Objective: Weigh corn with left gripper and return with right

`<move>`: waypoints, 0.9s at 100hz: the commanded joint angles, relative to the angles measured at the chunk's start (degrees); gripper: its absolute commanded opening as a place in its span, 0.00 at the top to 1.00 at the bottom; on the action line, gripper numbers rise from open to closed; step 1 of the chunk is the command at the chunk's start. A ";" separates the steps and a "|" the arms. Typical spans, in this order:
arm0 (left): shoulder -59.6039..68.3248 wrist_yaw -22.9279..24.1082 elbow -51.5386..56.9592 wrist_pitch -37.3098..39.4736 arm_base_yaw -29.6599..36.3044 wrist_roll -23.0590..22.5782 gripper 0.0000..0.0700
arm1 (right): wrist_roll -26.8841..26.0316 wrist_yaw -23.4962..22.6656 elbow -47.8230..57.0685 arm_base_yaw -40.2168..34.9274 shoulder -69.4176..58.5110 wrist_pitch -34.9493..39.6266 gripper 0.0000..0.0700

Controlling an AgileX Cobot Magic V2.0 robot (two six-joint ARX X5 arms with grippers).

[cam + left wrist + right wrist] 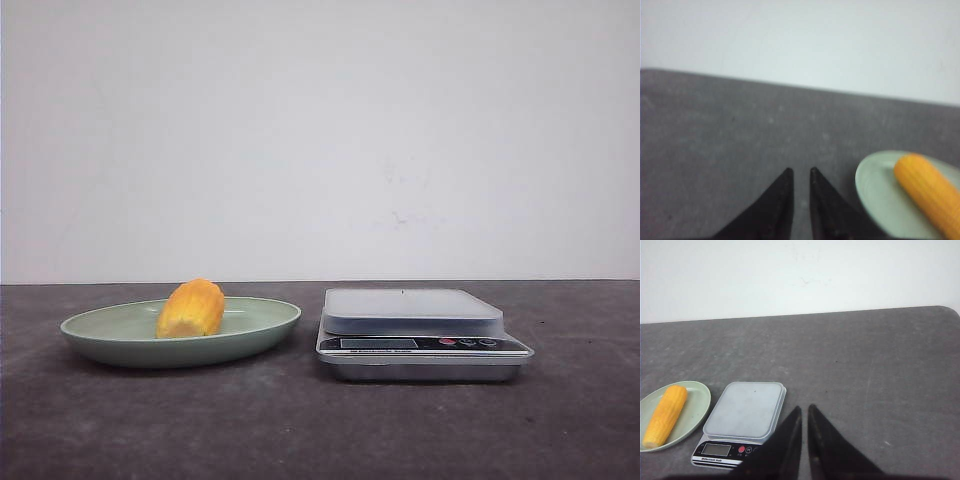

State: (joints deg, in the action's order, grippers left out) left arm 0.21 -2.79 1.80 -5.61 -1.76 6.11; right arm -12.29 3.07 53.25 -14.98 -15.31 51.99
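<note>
- Front view: nearest me is the bare dark tabletop (pixel 300 430). Behind it I see the pale green plate (pixel 120 345) on the left with the corn (pixel 191 309) lying in it, and the scale (pixel 420 335) just beside the plate on the right, its platform bare. Neither arm shows here.
- Left wrist view: I see the left gripper (pixel 800 172) over bare tabletop, its two black fingers (pixel 777 200) nearly pressed together with only a thin slit between the tips, holding and touching nothing. The plate with the corn lies off to one side of the tips, apart from them.
- Right wrist view: the right gripper (pixel 804 408) has its fingers (pixel 825 445) just as nearly closed, with nothing between them. They hang high over the tabletop and do not touch the scale. The corn lies lengthwise in the plate to the left of the scale.
</note>
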 commanded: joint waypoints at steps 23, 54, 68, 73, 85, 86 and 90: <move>0.02 0.00 -0.79 -5.11 -0.15 -1.49 0.98 | -0.59 -0.02 0.76 -0.24 0.11 -0.59 0.98; 0.02 0.00 -0.79 -5.11 -0.15 -1.49 0.98 | -0.59 -0.02 0.76 -0.24 0.11 -0.59 0.98; 0.02 -0.02 -0.79 -5.11 -0.15 -1.49 0.98 | -0.59 -0.02 0.76 -0.24 0.11 -0.59 0.98; 0.02 0.00 -0.79 -5.11 -0.15 -1.49 0.98 | -0.59 -0.02 0.76 -0.24 0.11 -0.59 0.98; 0.02 0.00 -0.79 -5.11 -0.15 -1.49 0.98 | 0.00 0.04 0.76 -0.24 0.11 -0.63 0.98; 0.02 0.00 -0.79 -5.11 -0.15 -1.49 0.98 | 0.63 0.24 0.76 -0.24 0.11 -0.74 0.98; 0.02 0.00 -0.79 -5.11 -0.15 -1.51 0.98 | 2.01 1.16 0.72 -0.15 0.11 -1.09 0.98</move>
State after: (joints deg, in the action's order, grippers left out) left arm 0.30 -2.76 1.83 -10.37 -1.76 5.28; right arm -12.16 3.25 53.25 -14.98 -15.31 51.92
